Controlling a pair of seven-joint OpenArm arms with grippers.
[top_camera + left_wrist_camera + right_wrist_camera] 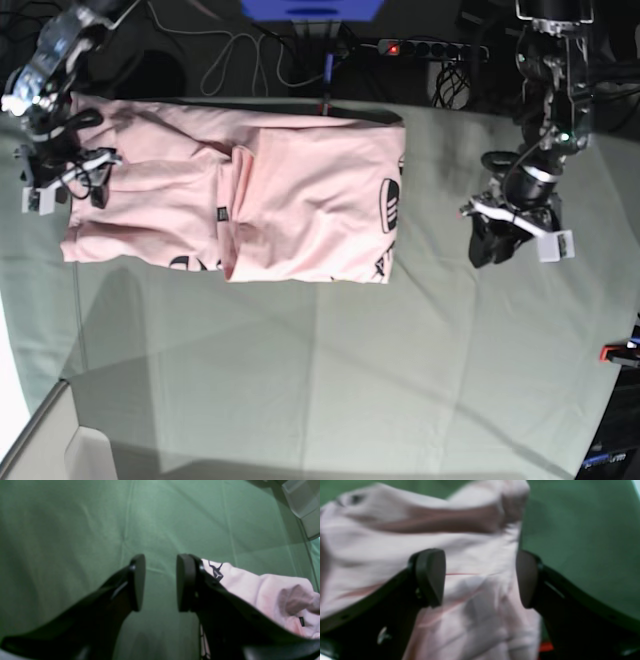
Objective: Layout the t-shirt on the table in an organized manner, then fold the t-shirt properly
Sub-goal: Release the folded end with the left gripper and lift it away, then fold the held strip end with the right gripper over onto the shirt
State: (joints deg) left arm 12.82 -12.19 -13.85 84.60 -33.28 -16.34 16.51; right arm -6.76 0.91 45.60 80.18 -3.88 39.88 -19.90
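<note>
**Inspector A:** Start with the largest item. The table [400,350] is draped in grey-green cloth with faint creases. A red clamp [612,352] sits at its edge on the right of the base view.

**Inspector B:** Noted. And the shirt [290,190]?

**Inspector A:** It lies on the far-left part of the table in the base view, partly folded, one layer lapped over another. Black lettering shows along its right-hand and lower edges. No containers are visible.

**Inspector B:** Right gripper [480,578]?

**Inspector A:** Jaws spread wide, with pink cloth beneath and between them but neither pad pressing on it. In the base view it sits at the shirt's left end. Nothing is held. The wrist picture is blurred, so I cannot tell whether the pads brush the fabric.

**Inspector B:** Left gripper [160,582]?

**Inspector A:** Jaws parted with a clear gap and bare table cloth between them, nothing gripped. In its wrist view a bit of shirt shows beside the right-hand finger. In the base view the gripper is over bare table, apart from the shirt's right edge.
</note>
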